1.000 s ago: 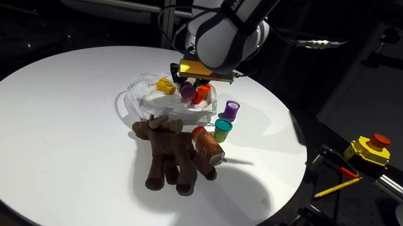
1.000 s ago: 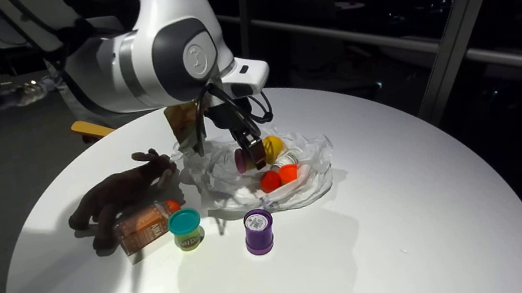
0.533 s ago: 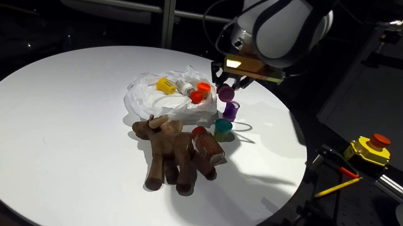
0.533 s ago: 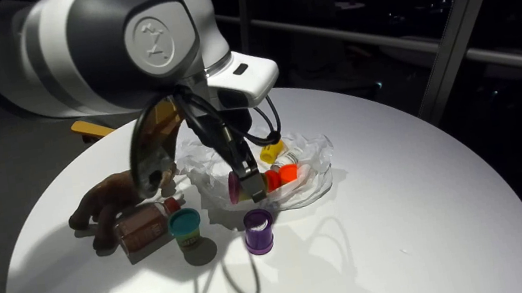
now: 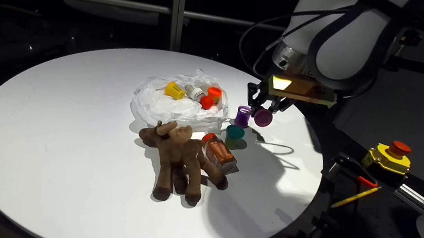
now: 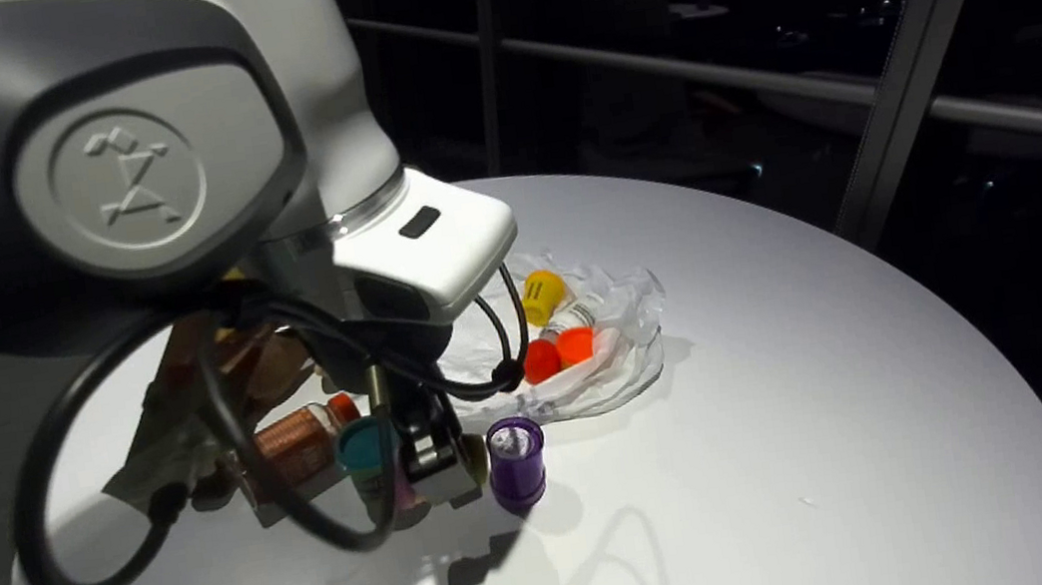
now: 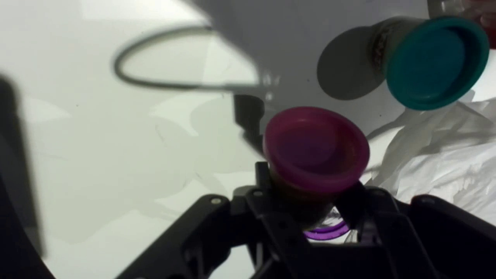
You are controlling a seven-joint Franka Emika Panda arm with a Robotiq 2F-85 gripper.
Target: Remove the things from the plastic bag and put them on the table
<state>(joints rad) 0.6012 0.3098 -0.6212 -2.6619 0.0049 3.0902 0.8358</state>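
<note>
My gripper (image 5: 263, 109) is shut on a pink-lidded tub (image 7: 316, 149); the tub is tilted, lid outward, above the white table (image 5: 75, 140) beside the upright purple tub (image 5: 242, 118). The white plastic bag (image 5: 173, 111) lies open and crumpled to one side. In it lie a yellow tub (image 5: 174, 90), a white bottle (image 5: 194, 92) with a red cap, and an orange-lidded tub (image 5: 214, 93); they also show in an exterior view (image 6: 574, 346). In the wrist view the purple tub (image 7: 329, 232) is mostly hidden behind the fingers.
A teal-lidded tub (image 5: 234, 136) stands near the purple one and shows in the wrist view (image 7: 430, 66). An orange bottle (image 5: 219, 155) lies beside it, against a brown plush moose (image 5: 177, 151). The table's edge curves past the arm's side.
My gripper has carried the pink-lidded tub out from over the bag, past the purple tub, and slightly higher above the table. The other objects have stayed in place.
</note>
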